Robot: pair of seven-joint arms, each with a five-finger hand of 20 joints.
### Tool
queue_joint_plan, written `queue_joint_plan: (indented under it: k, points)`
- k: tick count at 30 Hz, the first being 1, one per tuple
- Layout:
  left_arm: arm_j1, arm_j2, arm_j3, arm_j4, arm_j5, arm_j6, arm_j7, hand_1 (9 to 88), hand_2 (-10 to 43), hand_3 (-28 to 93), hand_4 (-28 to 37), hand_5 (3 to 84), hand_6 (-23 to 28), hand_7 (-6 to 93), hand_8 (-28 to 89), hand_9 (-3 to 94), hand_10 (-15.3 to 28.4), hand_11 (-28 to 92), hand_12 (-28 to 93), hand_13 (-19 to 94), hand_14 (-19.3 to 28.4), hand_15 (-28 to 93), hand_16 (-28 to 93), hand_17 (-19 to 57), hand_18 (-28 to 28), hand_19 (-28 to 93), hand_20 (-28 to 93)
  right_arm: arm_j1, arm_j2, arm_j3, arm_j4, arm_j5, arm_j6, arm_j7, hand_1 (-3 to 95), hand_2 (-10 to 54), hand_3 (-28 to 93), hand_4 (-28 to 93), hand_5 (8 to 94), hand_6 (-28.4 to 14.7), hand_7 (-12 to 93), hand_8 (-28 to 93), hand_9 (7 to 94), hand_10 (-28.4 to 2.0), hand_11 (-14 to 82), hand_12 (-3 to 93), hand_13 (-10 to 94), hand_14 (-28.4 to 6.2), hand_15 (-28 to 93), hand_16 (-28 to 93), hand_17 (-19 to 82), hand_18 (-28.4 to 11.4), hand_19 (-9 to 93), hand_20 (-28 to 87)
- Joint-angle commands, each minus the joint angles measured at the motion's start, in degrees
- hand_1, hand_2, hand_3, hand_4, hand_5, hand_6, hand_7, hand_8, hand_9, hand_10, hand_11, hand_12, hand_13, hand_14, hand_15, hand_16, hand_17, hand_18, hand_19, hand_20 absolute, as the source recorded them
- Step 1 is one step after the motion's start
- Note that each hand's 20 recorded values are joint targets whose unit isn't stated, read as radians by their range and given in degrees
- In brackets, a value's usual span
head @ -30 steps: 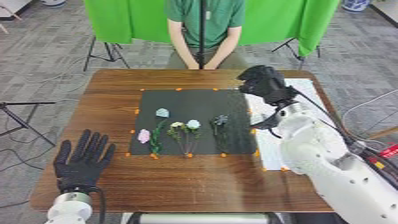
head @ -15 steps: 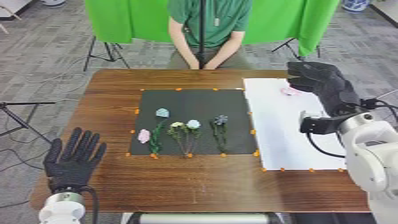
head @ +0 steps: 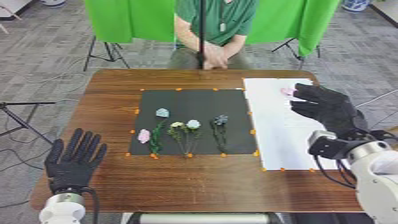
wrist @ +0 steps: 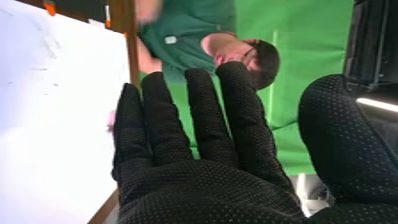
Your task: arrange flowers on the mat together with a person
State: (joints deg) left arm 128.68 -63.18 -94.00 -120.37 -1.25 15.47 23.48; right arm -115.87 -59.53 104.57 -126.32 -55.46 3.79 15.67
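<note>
Bright, even light across the brown wooden table in the head view, and the smooth white sheet beside the robot's black-gloved right hand is the brightest stretch of the work area! Over to the right wrist view: that sheet glares almost pure white beside the fingers, with soft greyish shading across it. Past the thumb, a slim white light strip blazes against dark surroundings, while beyond the fingertips the bright green fabric curtain shows gentle shadows in its folds.
</note>
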Motion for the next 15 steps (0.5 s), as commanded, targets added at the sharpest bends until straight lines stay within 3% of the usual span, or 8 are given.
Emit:
queue_joint_plan:
  k: [1,10,12,14,15]
  points:
    - [0.8,-0.05,-0.05,0.3,1.36,-0.77,-0.4,23.5,13.3,76,-28.3,41.7,7.5,15.1,-12,37.2,13.6,22,5,28,14.1,27,-8,-7.6,16.2,40,10,-1.6,-0.7,1.2,-0.2,0.6,0.3,-0.5,24.4,11.7,77,-26,48.8,-3.7,16,-12,46.3,-13.7,6.7,12.3,36,-18.2,10,19,8,-19.4,39,11]
    - [0.7,-0.08,-0.11,0.17,1.36,-0.9,-0.24,23.9,13.2,76,-28.3,41.8,7.5,15.3,-12,37.3,13.5,22,5,28,14.1,27,-8,-7.6,16.2,40,10,-1.5,-0.9,1.1,-0.2,0.8,0.1,-0.5,24.3,12.0,77,-26,49.1,-3.7,16,-12,46.7,-13.6,6.7,12.4,36,-18.1,10,20,8,-19.4,40,11]
    - [1.5,0.55,-0.01,-0.52,1.33,-0.44,0.71,23.9,13.2,76,-28.3,41.8,7.5,15.3,-12,37.3,13.5,22,5,28,14.1,27,-8,-7.6,16.2,40,10,-0.7,-0.5,0.6,0.2,1.0,-0.1,-0.4,24.3,12.0,77,-26,49.2,-3.7,16,-12,46.8,-13.6,6.7,12.4,36,-18.1,10,19,8,-19.4,40,11]
    - [1.7,0.5,-0.38,-0.82,4.63,-0.52,-0.18,23.7,13.1,76,-28.3,41.8,7.5,15.2,-12,37.3,13.5,22,5,28,14.1,27,-8,-7.6,16.2,40,10,-0.8,-0.6,0.5,0.1,1.0,-0.1,-0.4,24.3,12.1,78,-26,49.2,-3.6,16,-12,46.7,-13.6,6.7,12.4,37,-18.1,10,20,8,-19.4,40,11]
    - [1.7,0.63,-0.4,-0.96,5.28,-0.31,-0.28,23.8,13.2,76,-28.3,41.9,7.5,15.1,-12,37.3,13.5,22,5,28,14.1,27,-8,-7.6,16.2,40,10,-0.9,-0.6,0.5,0.0,1.1,-0.3,-0.3,24.3,12.0,78,-26,49.1,-3.6,16,-12,46.7,-13.6,6.7,12.4,37,-18.1,10,20,8,-19.4,40,11]
